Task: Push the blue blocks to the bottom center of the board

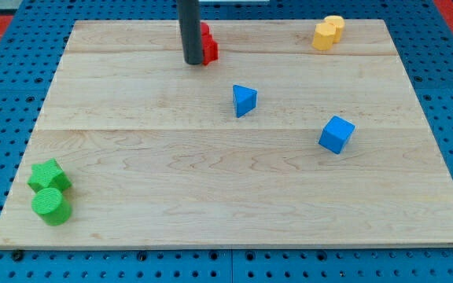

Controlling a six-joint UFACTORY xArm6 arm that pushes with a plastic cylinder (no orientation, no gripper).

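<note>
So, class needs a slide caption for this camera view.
My tip beside the red block, above blue triangular block and blue cube.

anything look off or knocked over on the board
Nothing stands out. The blue triangular block and blue cube sit flat mid-board, apart; my tip rests against the red block near the view's top.

no readable text, labels, brands or numbers appear anywhere.

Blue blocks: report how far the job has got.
Done: nothing. The blue triangular block sits above the board's middle; the blue cube lies to the view's right. In hand: my tip is at the view's top, against the red block, touching neither blue. Left: push both to bottom centre.
</note>
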